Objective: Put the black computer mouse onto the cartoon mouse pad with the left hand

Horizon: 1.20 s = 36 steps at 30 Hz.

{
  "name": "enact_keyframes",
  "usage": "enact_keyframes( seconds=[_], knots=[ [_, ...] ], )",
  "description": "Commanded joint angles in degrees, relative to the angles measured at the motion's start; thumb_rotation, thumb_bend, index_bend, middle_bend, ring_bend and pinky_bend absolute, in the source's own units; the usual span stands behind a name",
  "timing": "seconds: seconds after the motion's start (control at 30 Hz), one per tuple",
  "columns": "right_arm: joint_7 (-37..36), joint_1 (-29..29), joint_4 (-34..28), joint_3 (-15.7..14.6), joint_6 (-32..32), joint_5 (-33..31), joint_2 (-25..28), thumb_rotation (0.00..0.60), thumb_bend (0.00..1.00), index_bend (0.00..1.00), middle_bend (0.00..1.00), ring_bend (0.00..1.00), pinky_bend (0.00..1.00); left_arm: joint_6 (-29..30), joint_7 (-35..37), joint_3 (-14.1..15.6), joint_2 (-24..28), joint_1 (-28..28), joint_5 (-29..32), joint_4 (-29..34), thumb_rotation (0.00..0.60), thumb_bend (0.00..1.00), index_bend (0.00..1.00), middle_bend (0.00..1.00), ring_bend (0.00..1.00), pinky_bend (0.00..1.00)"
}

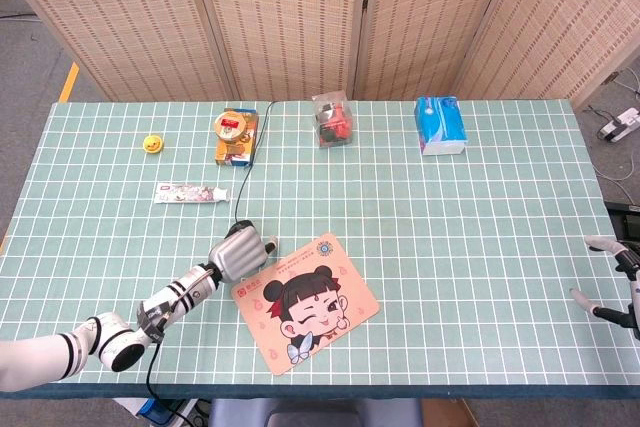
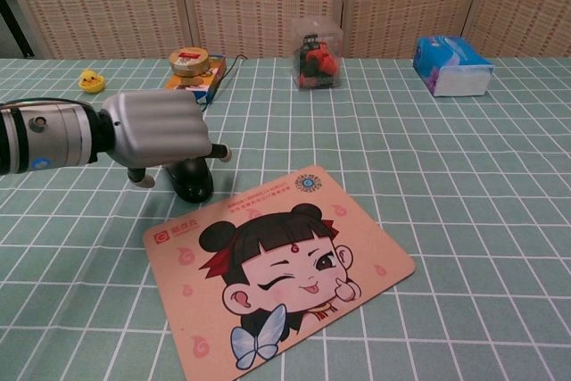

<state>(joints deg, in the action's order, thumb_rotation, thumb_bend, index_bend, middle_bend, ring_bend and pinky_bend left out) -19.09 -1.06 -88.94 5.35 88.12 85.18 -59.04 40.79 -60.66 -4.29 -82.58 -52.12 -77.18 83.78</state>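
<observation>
- The left hand was positioned palm-down directly over the black computer mouse, covering most of it in the head view.
- Its fingers were spread to either side of the mouse body; contact could not be confirmed, and nothing was yet lifted.
- The mouse sat on the bench, just beside the far-left corner of the cartoon mouse pad, not on it.
- The mouse cable ran back towards the rear of the bench; judged a risk, since it may drag and twist the mouse during transfer.
- A shallow grasp on the smooth shell could slip, or nudge the pad out of place.
- The right hand hovered at the bench edge, fingers apart, holding nothing.
</observation>
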Motion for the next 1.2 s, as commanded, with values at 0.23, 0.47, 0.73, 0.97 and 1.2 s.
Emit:
enact_keyframes(
  seconds=[0.23, 0.47, 0.73, 0.97, 1.2],
  knots=[
    [-0.2, 0.1, -0.1, 0.0, -0.1, -0.1, 0.2, 0.6, 0.02, 0.28, 0.35, 0.26, 0.41, 0.8, -1.4, 1.2, -0.9, -1.2, 2.2, -0.7, 0.6, 0.14, 0.3, 0.96, 1.0, 1.0],
    [-0.5, 0.3, -0.2, 0.0, 0.1, -0.1, 0.4, 0.6, 0.02, 0.28, 0.35, 0.26, 0.41, 1.7, -3.5, 2.3, -1.4, -1.9, 4.2, -0.1, 0.6, 0.14, 0.34, 0.96, 1.0, 1.0],
    [-0.8, 0.5, -0.3, 0.1, 0.1, -0.4, 0.7, 0.6, 0.02, 0.28, 0.35, 0.26, 0.41, 2.5, -4.3, 3.1, -2.3, -2.9, 6.2, -0.3, 0.6, 0.14, 0.37, 0.95, 1.0, 1.0],
    [-1.2, 0.6, -0.2, 0.2, 0.2, -0.6, 0.8, 0.6, 0.02, 0.28, 0.35, 0.26, 0.41, 2.7, -5.4, 3.8, -2.8, -3.7, 8.6, -0.8, 0.6, 0.14, 0.36, 0.93, 1.0, 1.0],
    [-1.1, 0.5, -0.1, 0.2, -0.3, -0.7, 0.8, 0.6, 0.02, 0.28, 0.35, 0.26, 0.41, 3.5, -4.2, 4.4, -3.2, -4.2, 8.9, -1.0, 0.6, 0.14, 0.37, 0.92, 1.0, 1.0]
  ],
)
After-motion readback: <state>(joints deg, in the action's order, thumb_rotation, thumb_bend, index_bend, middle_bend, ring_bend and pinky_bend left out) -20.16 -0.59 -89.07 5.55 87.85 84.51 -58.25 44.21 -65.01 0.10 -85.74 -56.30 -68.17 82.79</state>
